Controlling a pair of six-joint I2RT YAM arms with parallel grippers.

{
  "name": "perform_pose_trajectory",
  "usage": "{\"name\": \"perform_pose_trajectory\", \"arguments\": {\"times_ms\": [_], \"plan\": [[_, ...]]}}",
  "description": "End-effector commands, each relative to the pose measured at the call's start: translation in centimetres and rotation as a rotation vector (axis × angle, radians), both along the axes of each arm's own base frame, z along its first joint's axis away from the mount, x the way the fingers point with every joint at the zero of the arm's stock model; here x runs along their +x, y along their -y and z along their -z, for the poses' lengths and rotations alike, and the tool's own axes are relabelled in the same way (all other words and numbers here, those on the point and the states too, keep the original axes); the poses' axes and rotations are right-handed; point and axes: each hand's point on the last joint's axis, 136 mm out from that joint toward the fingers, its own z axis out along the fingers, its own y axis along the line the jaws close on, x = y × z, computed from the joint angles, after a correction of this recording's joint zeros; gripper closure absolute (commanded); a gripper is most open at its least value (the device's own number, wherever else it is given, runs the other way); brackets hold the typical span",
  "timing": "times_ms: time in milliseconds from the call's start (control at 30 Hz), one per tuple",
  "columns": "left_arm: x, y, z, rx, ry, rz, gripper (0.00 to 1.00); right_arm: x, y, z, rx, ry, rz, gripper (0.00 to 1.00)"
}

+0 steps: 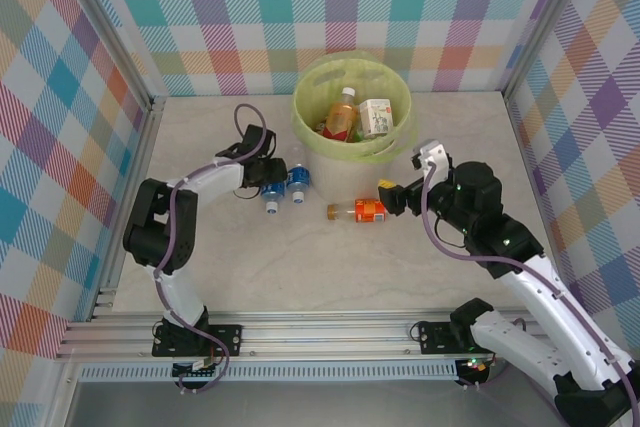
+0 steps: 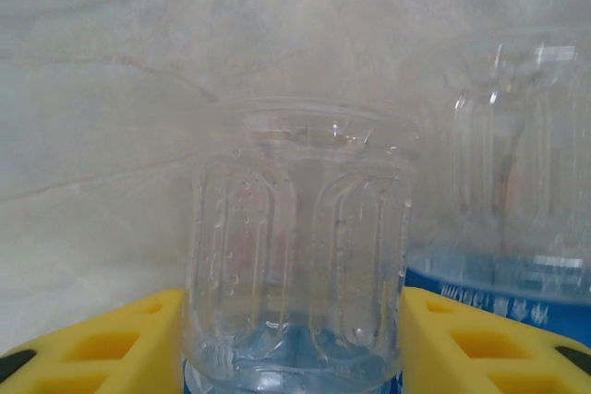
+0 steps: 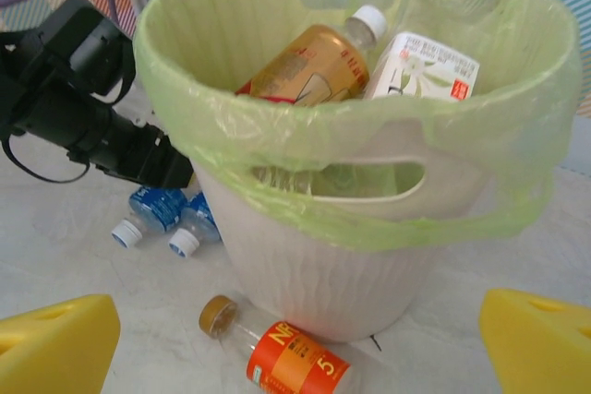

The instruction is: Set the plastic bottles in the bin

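Note:
Two clear plastic bottles with blue labels lie side by side left of the bin [image 1: 300,107]. My left gripper [image 1: 264,175] is down over the left one [image 1: 272,193]. In the left wrist view its yellow fingers [image 2: 102,348] press both sides of that bottle [image 2: 295,256], and the other bottle [image 2: 517,228] lies just to the right. An orange-labelled bottle [image 1: 365,211] lies on the table in front of the bin. My right gripper [image 1: 392,193] hovers open just right of it, and its yellow fingertips [image 3: 55,343] stand wide apart.
The bin [image 3: 323,256] is lined with a yellow-green bag and holds an amber bottle [image 3: 309,66] and a white-labelled one [image 3: 425,66]. Checked walls close off the table on three sides. The left arm's black wrist [image 3: 92,117] is close to the bin's left side.

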Motion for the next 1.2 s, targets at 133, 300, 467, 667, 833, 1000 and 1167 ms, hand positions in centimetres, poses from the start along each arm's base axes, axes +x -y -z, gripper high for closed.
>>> {"name": "perform_pose_trajectory", "arguments": {"times_ms": [133, 300, 467, 667, 833, 1000, 1167], "plan": [[-2.6, -1.5, -1.0, 0.019, -0.040, -0.013, 0.51, -0.5, -1.0, 1.3, -0.040, -0.002, -0.081, 0.00], [-3.1, -1.7, -4.1, -0.036, 0.048, -0.041, 0.52, -0.4, -1.2, 1.8, -0.046, -0.006, -0.098, 0.00], [-2.5, -2.9, -14.0, -0.076, 0.287, -0.112, 0.53, -0.5, -1.7, 2.8, -0.052, -0.019, -0.127, 0.00], [-2.0, -0.6, -28.9, -0.274, 0.641, -0.015, 0.53, -0.1, -2.1, 3.5, -0.054, -0.032, -0.131, 0.00], [-2.4, 4.7, -37.0, -0.371, 0.789, 0.203, 0.54, -0.1, -2.2, 3.1, -0.038, -0.024, -0.130, 0.00], [-1.4, 9.7, -39.9, -0.345, 0.849, 0.386, 0.54, 0.7, -1.1, 2.7, 0.020, -0.015, -0.033, 0.00], [1.9, 12.7, -37.2, -0.270, 0.758, 0.480, 0.54, 0.5, -0.2, 2.1, 0.052, 0.017, 0.015, 0.00]]}}
